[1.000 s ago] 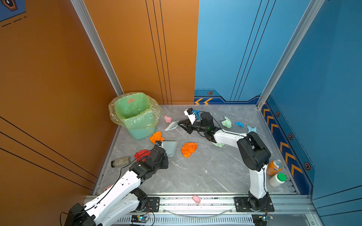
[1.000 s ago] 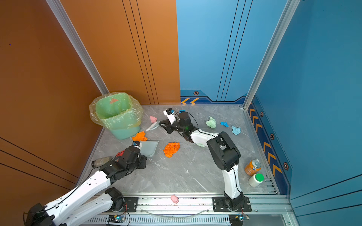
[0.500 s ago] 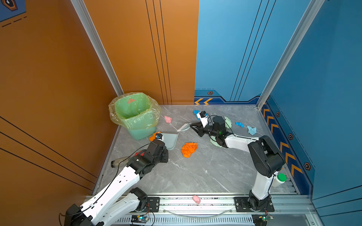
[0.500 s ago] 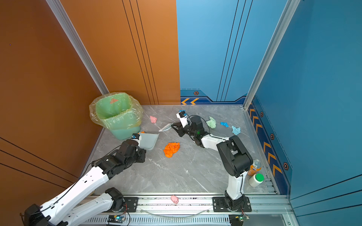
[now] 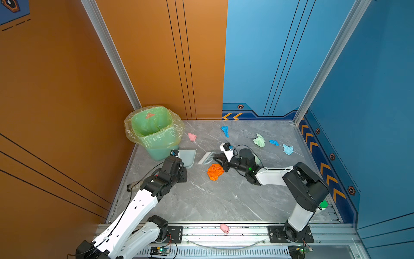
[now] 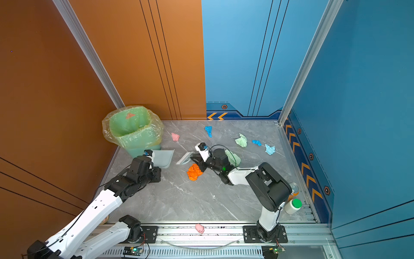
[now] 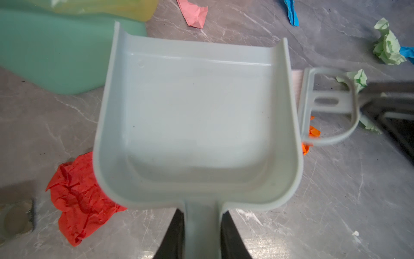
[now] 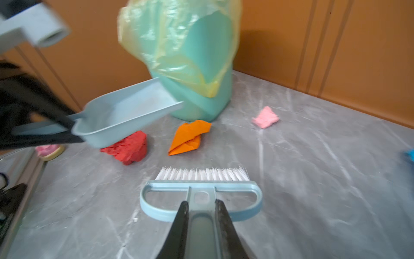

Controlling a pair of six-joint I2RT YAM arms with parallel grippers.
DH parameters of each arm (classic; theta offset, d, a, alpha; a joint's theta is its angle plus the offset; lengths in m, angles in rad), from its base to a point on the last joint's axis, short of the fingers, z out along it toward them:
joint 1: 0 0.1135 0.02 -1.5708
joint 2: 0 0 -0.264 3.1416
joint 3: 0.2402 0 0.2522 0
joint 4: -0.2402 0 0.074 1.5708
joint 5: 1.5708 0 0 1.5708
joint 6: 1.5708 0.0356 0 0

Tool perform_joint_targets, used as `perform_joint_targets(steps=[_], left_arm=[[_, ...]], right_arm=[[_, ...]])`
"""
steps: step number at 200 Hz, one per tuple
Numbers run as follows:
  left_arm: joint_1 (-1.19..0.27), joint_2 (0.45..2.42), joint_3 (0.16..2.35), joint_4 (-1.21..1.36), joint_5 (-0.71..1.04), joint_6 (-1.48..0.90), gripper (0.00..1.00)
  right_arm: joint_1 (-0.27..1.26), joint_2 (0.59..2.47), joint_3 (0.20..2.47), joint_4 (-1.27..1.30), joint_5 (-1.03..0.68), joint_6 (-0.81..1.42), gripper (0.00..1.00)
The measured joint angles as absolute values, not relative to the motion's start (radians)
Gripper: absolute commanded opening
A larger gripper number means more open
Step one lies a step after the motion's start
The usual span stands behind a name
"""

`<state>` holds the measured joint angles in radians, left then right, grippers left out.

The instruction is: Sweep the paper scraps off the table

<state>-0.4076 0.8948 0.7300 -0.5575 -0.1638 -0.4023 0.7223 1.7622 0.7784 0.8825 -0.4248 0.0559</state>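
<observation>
Taking green bin (image 5: 154,132) as reference. Left gripper (image 7: 202,224) clamped on dustpan (image 7: 197,116) handle, pan raised just right of bin, over red scrap (image 7: 76,197). Right gripper (image 8: 201,215) clamped on brush (image 8: 201,186) handle, further right. Paper scraps (image 5: 259,140) lie scattered on table (image 5: 212,201) right of bin, orange scrap (image 5: 215,171) beside brush.

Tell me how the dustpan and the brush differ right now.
The dustpan is a wide, empty tray with raised walls; the brush is a narrow head with white bristles. The dustpan is clamped in the left end effector; the brush in the right end effector. The dustpan hangs tilted above a red scrap, lip raised beside the green bin; the brush points its bristles toward that bin. Both are grey-blue plastic, gripped by the handle.
</observation>
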Motion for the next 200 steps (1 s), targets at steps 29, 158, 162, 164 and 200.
perform_joint_targets(steps=[29,158,162,164,200], left_arm=[[-0.378,0.895,0.737,-0.566,-0.152,-0.39,0.0],[-0.247,0.845,0.737,-0.627,-0.14,-0.388,0.0],[-0.244,0.844,0.737,-0.628,-0.138,-0.388,0.0],[-0.242,0.844,0.738,-0.629,-0.137,-0.388,0.0],[-0.206,0.834,0.743,-0.643,-0.126,-0.385,0.0]], right_arm=[[0.877,1.781,0.76,1.031,-0.34,0.037,0.0],[1.018,2.053,0.809,1.367,-0.118,0.06,0.0],[1.019,2.058,0.814,1.37,-0.118,0.061,0.0],[1.021,2.06,0.817,1.374,-0.117,0.061,0.0],[1.036,2.134,0.883,1.381,-0.115,0.083,0.0]])
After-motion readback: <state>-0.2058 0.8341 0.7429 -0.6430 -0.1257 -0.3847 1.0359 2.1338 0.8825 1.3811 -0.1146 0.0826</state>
